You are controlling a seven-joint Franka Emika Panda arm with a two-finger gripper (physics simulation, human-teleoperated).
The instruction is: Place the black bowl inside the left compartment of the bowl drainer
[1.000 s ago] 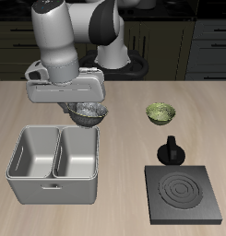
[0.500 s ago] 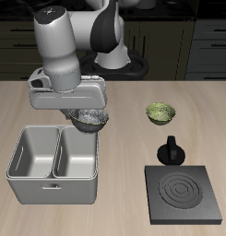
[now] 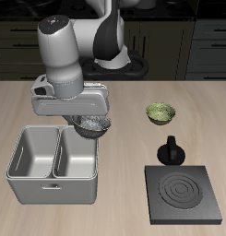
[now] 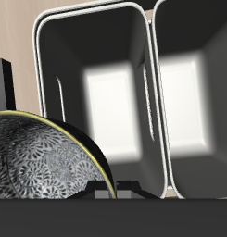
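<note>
An olive-green bowl (image 3: 160,113) sits behind a black knob (image 3: 171,150) and stove plate (image 3: 185,196).

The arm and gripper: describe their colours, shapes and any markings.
The arm is built of bulky, rounded light-grey segments with black bands at the joints. It ends in a wide, boxy pale-grey hand, the gripper, with darker fingers beneath. No cables can be made out, only small markings on top of the wrist.

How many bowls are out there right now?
2. The black bowl is held in the gripper above the drainer's back edge; the green bowl sits on the table, behind the stove plate.
</note>
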